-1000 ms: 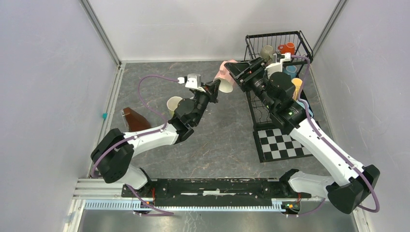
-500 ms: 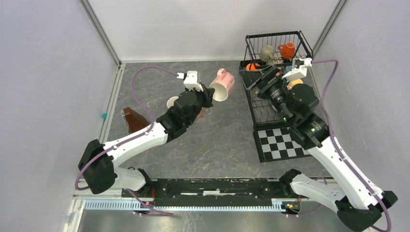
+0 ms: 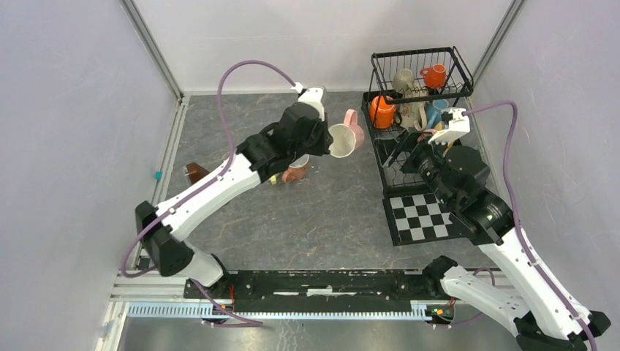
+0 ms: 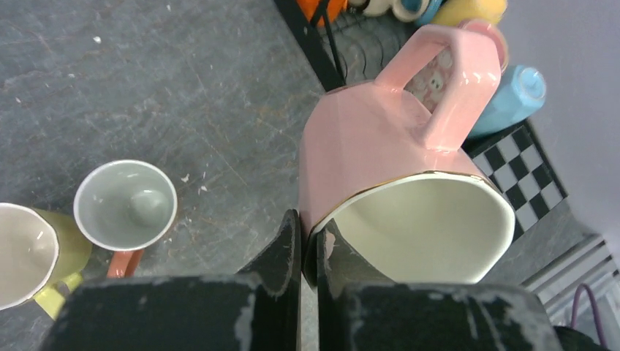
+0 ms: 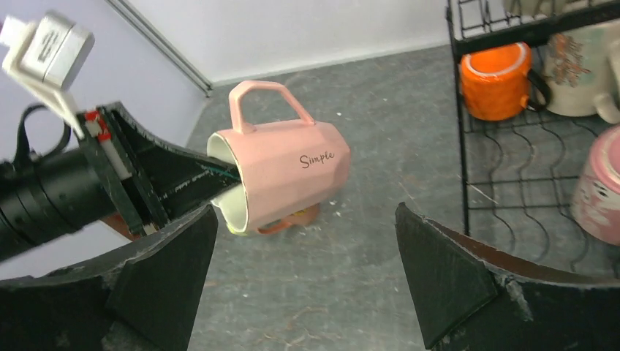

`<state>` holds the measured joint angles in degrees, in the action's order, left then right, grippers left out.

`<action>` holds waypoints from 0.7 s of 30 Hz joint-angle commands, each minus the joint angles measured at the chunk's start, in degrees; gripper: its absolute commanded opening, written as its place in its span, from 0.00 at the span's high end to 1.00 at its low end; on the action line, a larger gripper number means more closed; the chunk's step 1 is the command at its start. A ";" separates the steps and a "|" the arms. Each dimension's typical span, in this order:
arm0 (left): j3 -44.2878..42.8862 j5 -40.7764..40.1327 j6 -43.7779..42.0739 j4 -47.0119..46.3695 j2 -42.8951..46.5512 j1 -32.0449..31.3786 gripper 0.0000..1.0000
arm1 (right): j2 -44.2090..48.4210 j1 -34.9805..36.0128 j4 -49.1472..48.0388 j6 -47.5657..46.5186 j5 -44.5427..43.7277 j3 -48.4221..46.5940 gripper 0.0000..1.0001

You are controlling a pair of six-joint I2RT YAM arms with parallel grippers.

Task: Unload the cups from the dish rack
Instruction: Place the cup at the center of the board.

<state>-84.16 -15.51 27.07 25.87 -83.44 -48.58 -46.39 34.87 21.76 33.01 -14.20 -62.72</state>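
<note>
My left gripper [image 3: 327, 140] is shut on the rim of a pink mug [image 3: 345, 137], one finger inside and one outside, and holds it in the air on its side, left of the dish rack [image 3: 420, 53]. The left wrist view shows the grip [image 4: 308, 248] and the mug [image 4: 365, 146]. The right wrist view shows the same mug [image 5: 292, 164], marked "Simple". My right gripper [image 5: 305, 212] is open and empty, in front of the rack [image 3: 404, 151]. The rack holds orange [image 3: 380, 111], orange [image 3: 436, 73], grey-olive [image 3: 403, 77], cream [image 3: 415, 110] and light blue [image 3: 437, 110] mugs.
Two mugs stand on the floor under the left arm: one with an orange handle [image 4: 126, 205] and a yellow one [image 4: 29, 252]. A brown wedge [image 3: 194, 172] lies at the left. A checkered mat [image 3: 424, 216] lies in front of the rack.
The right gripper let go of the pink mug and drew back toward me. The left gripper kept the mug, turned and carried it a little right and nearer.
</note>
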 commanded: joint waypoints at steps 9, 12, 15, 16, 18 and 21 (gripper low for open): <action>-22.69 9.53 1.37 21.95 -17.83 3.15 0.98 | 7.05 0.35 7.35 -6.88 -7.95 3.40 0.02; -25.49 9.69 0.25 24.20 -21.44 4.24 0.98 | 7.50 0.30 7.91 -7.27 -7.97 3.63 0.02; -27.36 10.13 -0.42 25.36 -24.55 5.51 0.98 | 7.94 0.30 7.95 -7.41 -7.44 4.22 0.02; -27.71 10.21 -0.59 25.66 -25.47 5.89 0.98 | 7.98 0.34 8.12 -7.43 -7.34 4.39 0.02; -29.71 10.11 -1.38 26.84 -27.69 6.68 0.98 | 8.18 0.35 8.22 -7.38 -6.95 4.85 0.02; -34.07 10.12 -2.89 29.70 -31.75 7.56 0.98 | 8.41 0.33 8.00 -7.46 -6.48 5.44 0.02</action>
<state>-110.48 -6.85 26.94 55.07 -112.68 -42.17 -38.63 34.89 30.06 26.70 -20.62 -58.08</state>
